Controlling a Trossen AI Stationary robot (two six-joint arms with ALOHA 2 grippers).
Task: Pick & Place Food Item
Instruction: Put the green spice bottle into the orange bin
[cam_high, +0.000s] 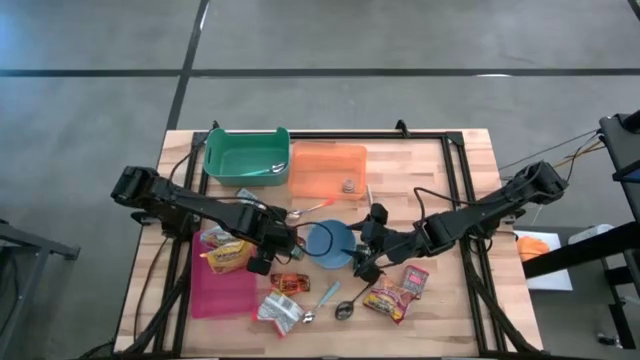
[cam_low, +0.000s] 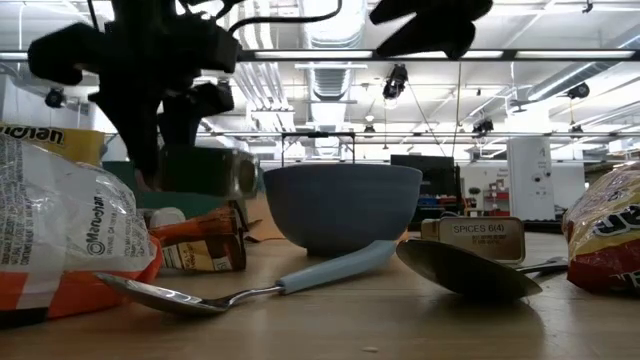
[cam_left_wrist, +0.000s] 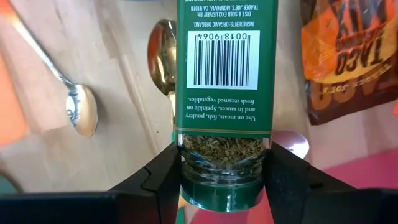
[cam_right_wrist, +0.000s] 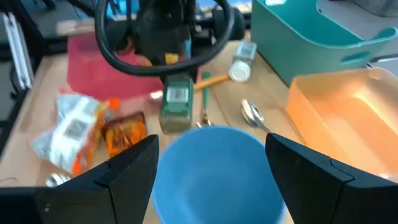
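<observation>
Gripping a green-labelled spice jar (cam_left_wrist: 222, 93) by its cap end, the left gripper (cam_left_wrist: 222, 186) has one dark finger on each side of the jar, clamped firmly; dried herbs show through the glass between the fingers. In the high view this gripper (cam_high: 268, 243) sits left of centre, just left of the blue bowl (cam_high: 330, 244). The low view shows the jar (cam_low: 205, 172) lifted off the table, in the left half of the frame beside the bowl (cam_low: 342, 206).

The right gripper (cam_right_wrist: 211, 163) stands with its fingers part open, above the bowl (cam_right_wrist: 214, 171), holding nothing. In the high view it (cam_high: 368, 250) is at the bowl's right rim.

Room around the jar is tight: a taco seasoning packet (cam_left_wrist: 348, 59) and a spoon (cam_left_wrist: 74, 106) lie close below it, and a pink tray (cam_high: 222, 285) lies at lower left. Farther back, the green bin (cam_high: 246, 155) and orange bin (cam_high: 328, 170) sit at the table's (cam_high: 440, 180) top edge.

The jar's base end is cut off in the left wrist view. The right fingers do not touch the bowl.
</observation>
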